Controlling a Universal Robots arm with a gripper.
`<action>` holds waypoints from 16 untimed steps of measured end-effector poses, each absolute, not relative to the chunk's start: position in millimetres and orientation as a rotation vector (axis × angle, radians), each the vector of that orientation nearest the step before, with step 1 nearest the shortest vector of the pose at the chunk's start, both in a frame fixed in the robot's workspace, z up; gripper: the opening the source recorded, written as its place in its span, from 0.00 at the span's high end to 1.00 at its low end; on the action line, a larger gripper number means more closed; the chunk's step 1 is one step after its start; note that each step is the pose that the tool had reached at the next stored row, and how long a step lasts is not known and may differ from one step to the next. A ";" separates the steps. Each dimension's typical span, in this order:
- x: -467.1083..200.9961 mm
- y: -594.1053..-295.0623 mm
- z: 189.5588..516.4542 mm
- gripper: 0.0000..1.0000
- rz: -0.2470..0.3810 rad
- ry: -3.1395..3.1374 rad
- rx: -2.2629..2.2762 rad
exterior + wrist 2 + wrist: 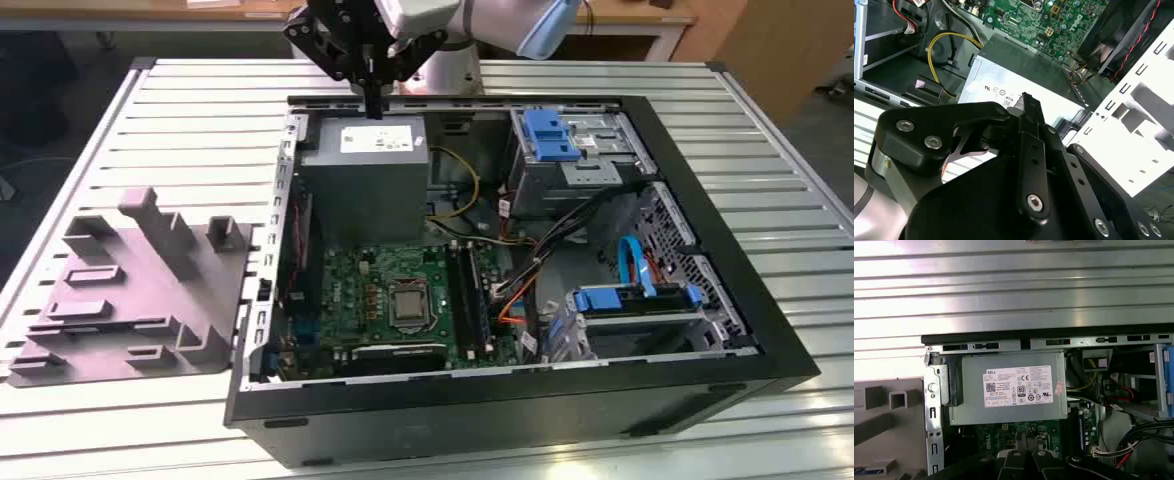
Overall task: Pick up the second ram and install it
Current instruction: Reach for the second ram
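Note:
My gripper [374, 106] hangs over the back edge of the open computer case [721, 300], just above the grey power supply [363, 185]. Its black fingers are shut together with nothing between them, as both wrist views show, with the gripper [1027, 100] and gripper [1023, 439] over the power supply [1009, 390]. On the green motherboard [387, 300], long dark strips [467, 295] sit in the slots beside the processor socket. I cannot tell whether one of them is the second ram.
A purple-grey tray [134, 300] with upright blocks lies on the slatted table [200, 110] at the exterior view's left of the case. Blue drive brackets [550, 135] and cables [534, 250] crowd the case's other side. Yellow wires [949, 40] run beside the power supply [1019, 75].

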State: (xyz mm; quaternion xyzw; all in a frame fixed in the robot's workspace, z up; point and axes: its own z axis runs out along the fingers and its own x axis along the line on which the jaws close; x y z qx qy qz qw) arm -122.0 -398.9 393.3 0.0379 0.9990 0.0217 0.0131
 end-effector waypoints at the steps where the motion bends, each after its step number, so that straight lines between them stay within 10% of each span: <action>1: -122.0 -398.9 393.3 0.90 0.068 3.113 0.118; 16: -126.8 -398.9 393.3 0.90 0.068 3.113 0.118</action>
